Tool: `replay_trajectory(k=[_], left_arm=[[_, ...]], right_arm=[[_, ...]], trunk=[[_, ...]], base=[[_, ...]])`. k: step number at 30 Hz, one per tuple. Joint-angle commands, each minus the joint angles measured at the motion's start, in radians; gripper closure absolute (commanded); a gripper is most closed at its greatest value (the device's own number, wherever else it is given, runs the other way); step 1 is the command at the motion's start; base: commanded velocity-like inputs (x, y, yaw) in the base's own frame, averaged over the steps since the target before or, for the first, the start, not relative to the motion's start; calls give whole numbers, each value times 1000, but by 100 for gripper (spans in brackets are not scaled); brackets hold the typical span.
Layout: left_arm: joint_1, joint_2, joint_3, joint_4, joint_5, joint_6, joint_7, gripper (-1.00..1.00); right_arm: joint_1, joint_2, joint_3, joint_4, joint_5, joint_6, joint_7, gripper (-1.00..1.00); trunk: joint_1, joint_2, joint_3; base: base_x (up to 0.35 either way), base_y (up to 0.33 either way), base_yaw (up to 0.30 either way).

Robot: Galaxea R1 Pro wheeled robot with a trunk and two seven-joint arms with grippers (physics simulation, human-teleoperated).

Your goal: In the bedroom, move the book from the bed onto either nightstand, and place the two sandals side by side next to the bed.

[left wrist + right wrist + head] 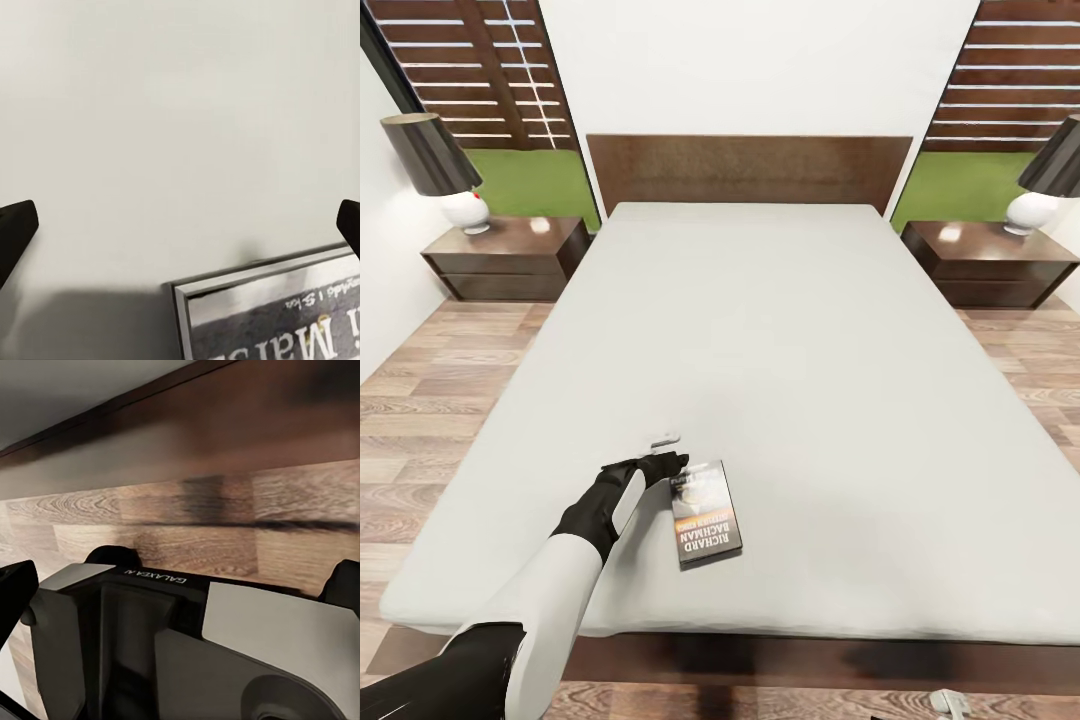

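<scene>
**Left arm reaching over the book on the bed**

The book (pixel 705 513) is lying flat near the foot of the bed (pixel 810 330), its dark cover (orange and white lettering) facing up. The left gripper (pixel 663 462) is hovering just beside the book's far corner, fingers (pixel 16 229) spread wide apart, the arm stretching forward over the mattress. The right gripper (pixel 180 585) is hanging low by the wood floor (pixel 225 532), its fingertips apart.

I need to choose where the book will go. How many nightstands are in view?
2. One nightstand stands left of the bed, by the headboard, and the other nightstand stands on its right. Each carries a lamp.
</scene>
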Motion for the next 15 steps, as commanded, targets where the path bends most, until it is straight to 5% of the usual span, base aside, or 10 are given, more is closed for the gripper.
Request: replay_trajectory(k=[1,15], left_arm=[[0,-1,6,-1,9,6,-1,-100],[-1,-1,6,-1,9,6,-1,-100]], right_arm=[[0,0,-2,0,-2,7,4,-100],[0,0,-2,0,-2,7,4,-100]], trunk=[[0,0,-1],[0,0,-1]], base=[[0,0,0],[1,-1,0]])
